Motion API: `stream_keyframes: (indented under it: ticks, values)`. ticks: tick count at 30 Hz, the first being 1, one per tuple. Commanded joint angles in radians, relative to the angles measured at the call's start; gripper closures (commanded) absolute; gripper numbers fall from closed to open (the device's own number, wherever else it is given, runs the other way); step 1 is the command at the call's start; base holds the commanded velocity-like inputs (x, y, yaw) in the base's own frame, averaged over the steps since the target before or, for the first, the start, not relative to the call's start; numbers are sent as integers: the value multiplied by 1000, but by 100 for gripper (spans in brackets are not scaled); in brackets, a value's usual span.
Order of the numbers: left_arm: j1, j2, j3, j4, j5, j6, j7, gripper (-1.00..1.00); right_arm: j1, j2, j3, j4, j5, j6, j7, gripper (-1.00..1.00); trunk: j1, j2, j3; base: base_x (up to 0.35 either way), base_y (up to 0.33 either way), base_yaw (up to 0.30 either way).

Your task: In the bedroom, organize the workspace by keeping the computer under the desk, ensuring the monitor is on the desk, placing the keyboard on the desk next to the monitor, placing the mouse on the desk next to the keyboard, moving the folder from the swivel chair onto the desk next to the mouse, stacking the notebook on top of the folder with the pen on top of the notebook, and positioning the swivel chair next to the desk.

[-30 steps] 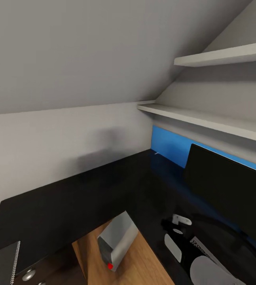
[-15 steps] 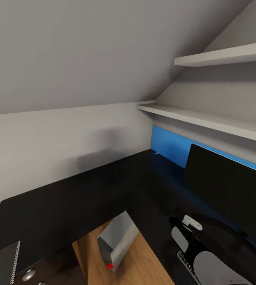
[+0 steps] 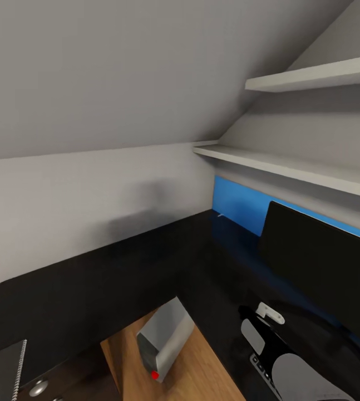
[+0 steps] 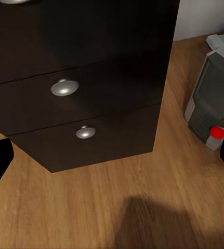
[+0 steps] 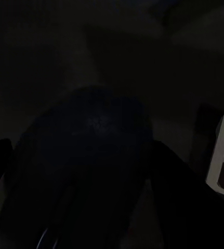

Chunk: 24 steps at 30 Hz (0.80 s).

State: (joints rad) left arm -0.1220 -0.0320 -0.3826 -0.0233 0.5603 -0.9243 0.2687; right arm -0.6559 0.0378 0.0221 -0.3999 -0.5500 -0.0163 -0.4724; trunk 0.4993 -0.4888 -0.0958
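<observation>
Notebook [image 3: 1, 370] lies flat at table's [image 3: 90, 284] near-left corner, spiral edge running front-to-back, prob. awaiting the stack; computer [image 3: 166, 337] on floor in the L's crook, upright, red-dot face twd camera; monitor [image 3: 324, 275] upright along right wall, long axis w/ that edge. Left tool [image 4: 112, 161] wide apart, empty, facing drawers [image 4: 65, 88]; right tool [image 3: 260, 326] beside keyboard [image 3: 260, 367], grip: can't tell.

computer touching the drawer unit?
Apart. The left wrist view shows a strip of wooden floor between the computer and the drawer unit; the head view shows the same gap.
</observation>
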Motion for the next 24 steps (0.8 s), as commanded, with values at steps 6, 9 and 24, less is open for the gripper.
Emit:
stream_keyframes:
  ticks: [6, 9, 24]
  values:
    - [-1, 0, -9, 0, 4, -2, 6, -100, -1, 3, 7, -1, -7, -2, -6, 100, 24, -44, -21, 0, 0, 0]
    - [-1, 0, -9, 0, 4, -2, 6, -100, -1, 3, 7, -4, -7, -2, -7, 100, 35, -65, -30, 0, 0, 0]
    - [-1, 0, -9, 0, 4, -2, 6, -100, -1, 3, 10, -13, -5, -2, -8, 100, 93, -170, -77, 0, 0, 0]
